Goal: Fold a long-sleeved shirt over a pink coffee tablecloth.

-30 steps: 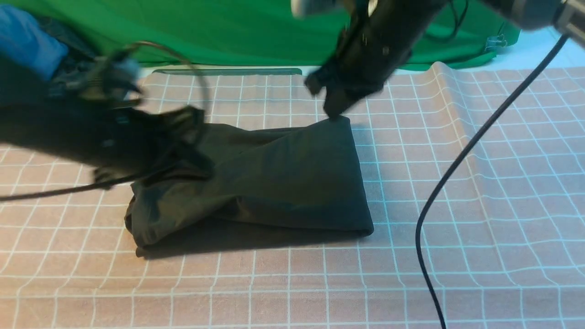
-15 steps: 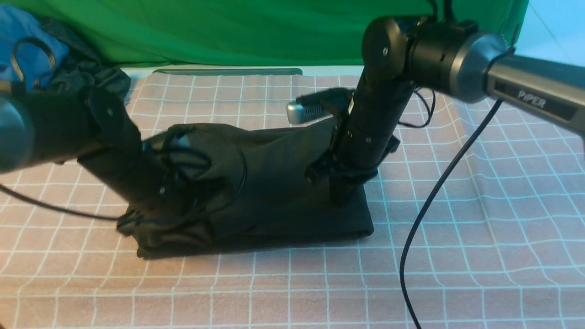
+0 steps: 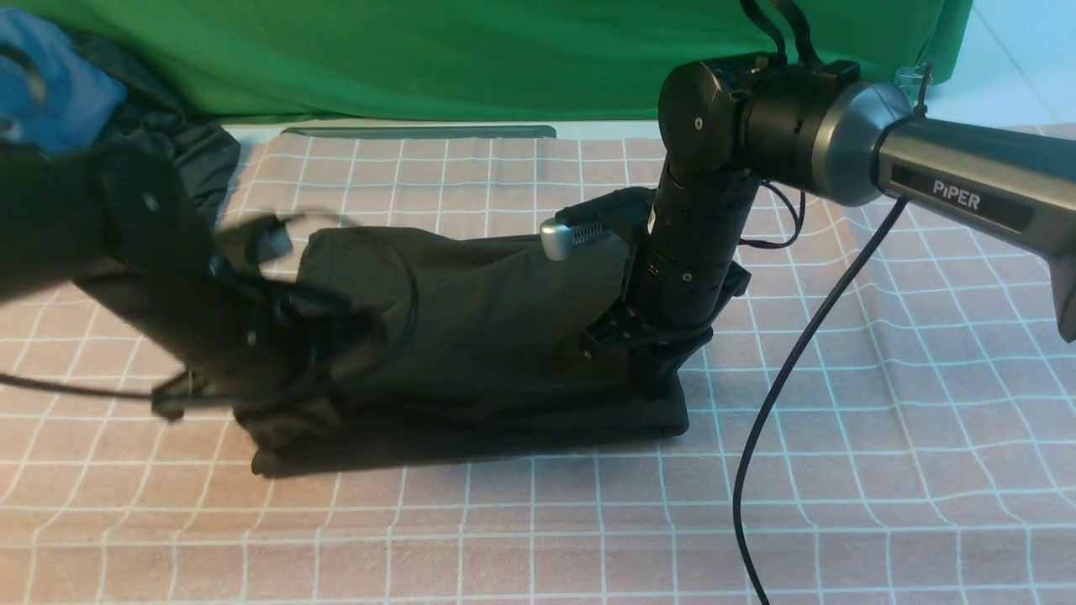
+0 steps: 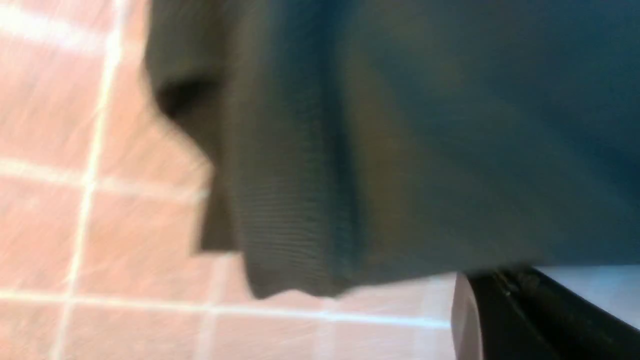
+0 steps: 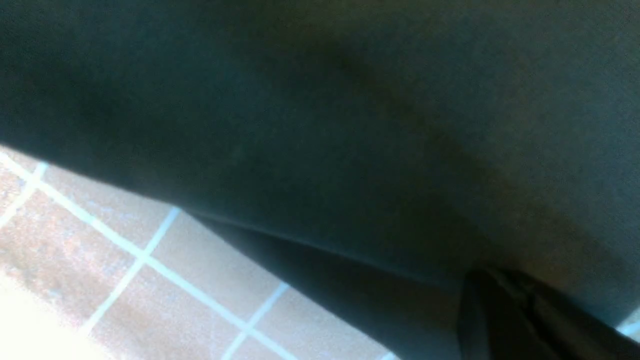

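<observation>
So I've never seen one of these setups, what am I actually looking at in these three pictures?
Two robot arms work over a table. The wide picture looks forward from between them; the two close-ups come from a camera on each wrist. A pink checked tablecloth covers the table, with a dark shirt folded into a bundle on it. The right tool presses down at the bundle's right end; the blurred left tool is at its left end. Both are shut, the left one on nothing; whether the right one pinches fabric cannot be told. The wrist pictures show only shirt fabric, tablecloth and a bit of each tool. Behind hang a green cloth and a blue garment.
</observation>
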